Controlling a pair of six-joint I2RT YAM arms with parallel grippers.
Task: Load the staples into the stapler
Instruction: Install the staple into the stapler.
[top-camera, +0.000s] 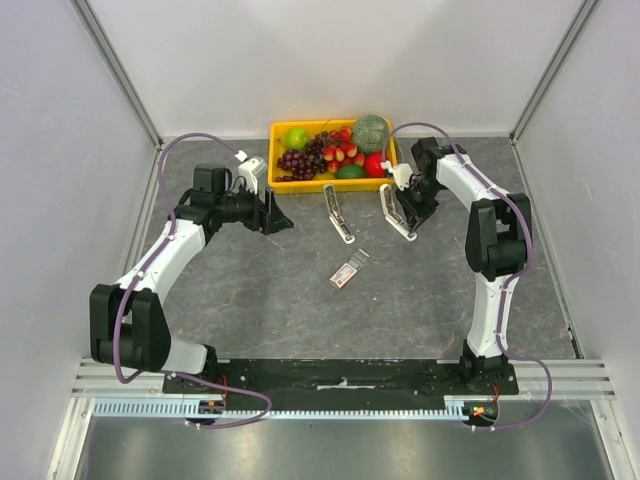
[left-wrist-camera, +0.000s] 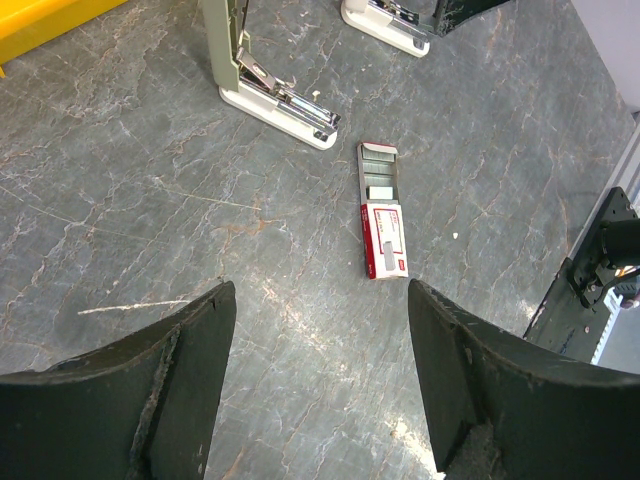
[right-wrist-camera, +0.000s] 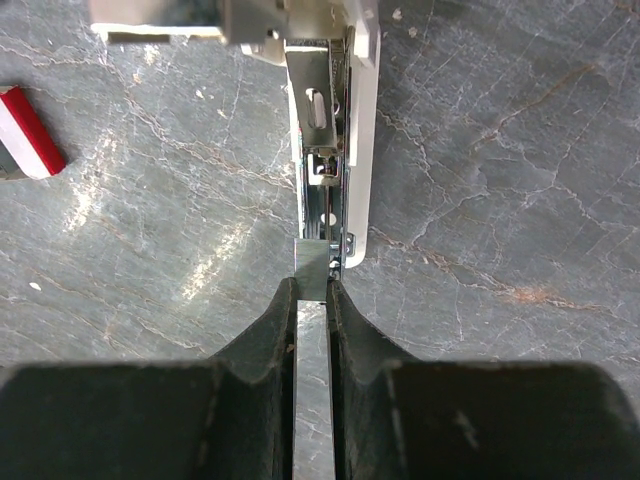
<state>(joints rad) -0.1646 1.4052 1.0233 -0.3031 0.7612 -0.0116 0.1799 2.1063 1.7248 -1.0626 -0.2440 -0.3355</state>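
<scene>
Right gripper (right-wrist-camera: 312, 295), nearest the lens, is clenching a thin staple strip (right-wrist-camera: 312, 265). Bench (top-camera: 250, 290) is carrying the opened stapler (right-wrist-camera: 330, 130), whose channel the strip's tip is reaching. Left gripper (left-wrist-camera: 320, 290) is hanging released, well apart from that stapler and facing the staple box (left-wrist-camera: 382, 225), which is lying open on the bench. Risk: a slightly tilted strip may be catching the rail, then buckling or snapping under a push.

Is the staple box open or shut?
Open: the staple box has its tray slid partway out of the red-and-white sleeve, staples visible inside.
</scene>
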